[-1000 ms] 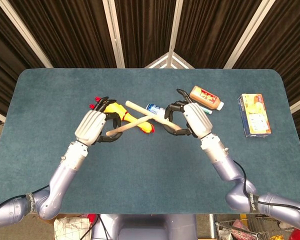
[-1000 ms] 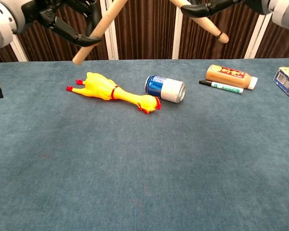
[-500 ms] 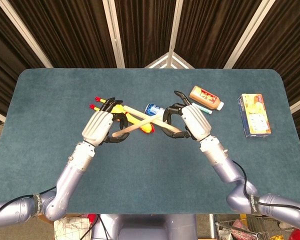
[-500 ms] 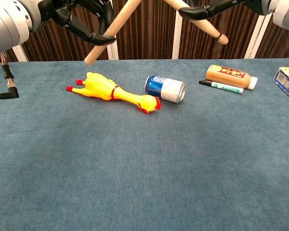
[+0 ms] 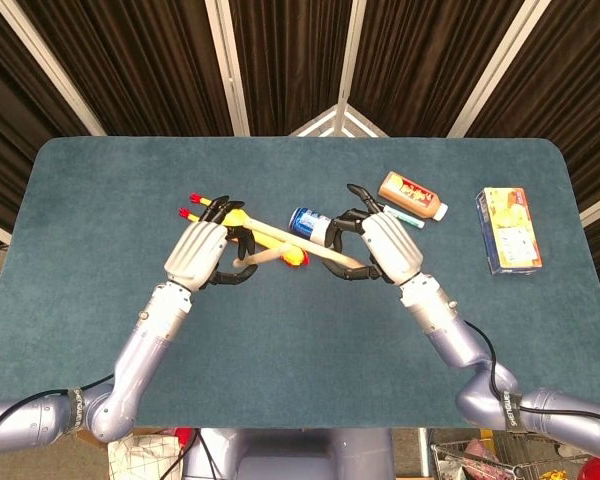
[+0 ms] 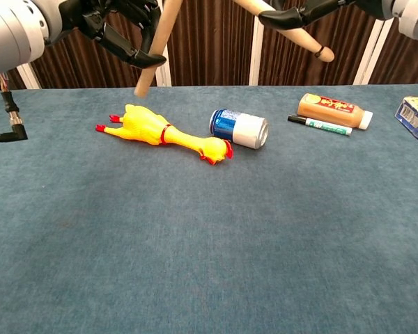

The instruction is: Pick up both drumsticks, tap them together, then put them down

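Your left hand [image 5: 198,252] is tipping its drumstick [image 6: 155,50] steeper; your right hand [image 5: 388,247] is gripping the other drumstick [image 5: 292,239]; both are raised above the desk [image 6: 209,236], crossing, so the tap is looking underway.

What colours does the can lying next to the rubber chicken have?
The can is blue and silver-white; the chest view shows it best.

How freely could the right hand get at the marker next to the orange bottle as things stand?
Probably not freely: the right hand grips a drumstick, so it has no free grasp. The marker lies uncovered on the table, right against the orange bottle, which would crowd a grasp from that side.
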You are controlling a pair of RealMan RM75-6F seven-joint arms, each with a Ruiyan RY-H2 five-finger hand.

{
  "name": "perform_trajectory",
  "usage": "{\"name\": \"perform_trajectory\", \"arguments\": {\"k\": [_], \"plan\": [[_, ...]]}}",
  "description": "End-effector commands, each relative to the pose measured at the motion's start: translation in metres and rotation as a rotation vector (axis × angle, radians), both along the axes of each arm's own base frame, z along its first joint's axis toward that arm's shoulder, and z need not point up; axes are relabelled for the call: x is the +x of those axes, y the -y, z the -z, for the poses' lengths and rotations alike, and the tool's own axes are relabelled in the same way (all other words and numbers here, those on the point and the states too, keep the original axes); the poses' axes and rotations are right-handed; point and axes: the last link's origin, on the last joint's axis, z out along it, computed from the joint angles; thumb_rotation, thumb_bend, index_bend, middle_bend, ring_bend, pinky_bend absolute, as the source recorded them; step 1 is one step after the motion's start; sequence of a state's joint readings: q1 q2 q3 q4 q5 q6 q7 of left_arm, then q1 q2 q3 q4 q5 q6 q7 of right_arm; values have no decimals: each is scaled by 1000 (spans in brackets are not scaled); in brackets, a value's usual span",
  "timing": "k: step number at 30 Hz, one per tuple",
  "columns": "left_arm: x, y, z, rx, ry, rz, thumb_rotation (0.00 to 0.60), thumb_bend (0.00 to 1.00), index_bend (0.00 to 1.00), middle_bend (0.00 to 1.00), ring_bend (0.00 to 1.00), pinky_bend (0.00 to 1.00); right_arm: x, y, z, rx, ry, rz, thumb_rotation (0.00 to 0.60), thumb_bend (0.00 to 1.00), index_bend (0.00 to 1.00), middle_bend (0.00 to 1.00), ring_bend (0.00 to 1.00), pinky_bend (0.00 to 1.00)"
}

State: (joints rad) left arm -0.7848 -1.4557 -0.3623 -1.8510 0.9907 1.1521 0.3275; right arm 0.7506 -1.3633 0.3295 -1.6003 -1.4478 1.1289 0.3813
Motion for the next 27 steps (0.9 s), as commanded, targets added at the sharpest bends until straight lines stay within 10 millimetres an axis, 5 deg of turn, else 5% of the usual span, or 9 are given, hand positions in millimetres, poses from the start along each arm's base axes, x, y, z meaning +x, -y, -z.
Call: {"name": "perform_trajectory", "arguments": {"k": [1,9,13,27], "plan": [[1,0,0,-2,-4,2,600,447,636,629,127,0,0,1,0,-2,-4,2,600,480,701,666,451,0],[0,2,1,-9,-30,-4,600,447,637,629,127,0,-2,-1,1,-4,-9,4,600,480,701,666,451,0],[-18,5,-2,-17,-122,-27,600,447,639,629,127,0,-9,0,0,-7,-21,26,600,480,701,666,451,0],[-168,16,-48,6,-606,-305,600,447,639,631,127,0,-46,4,4,21,-37,117,600,481,702,666,451,0]]}}
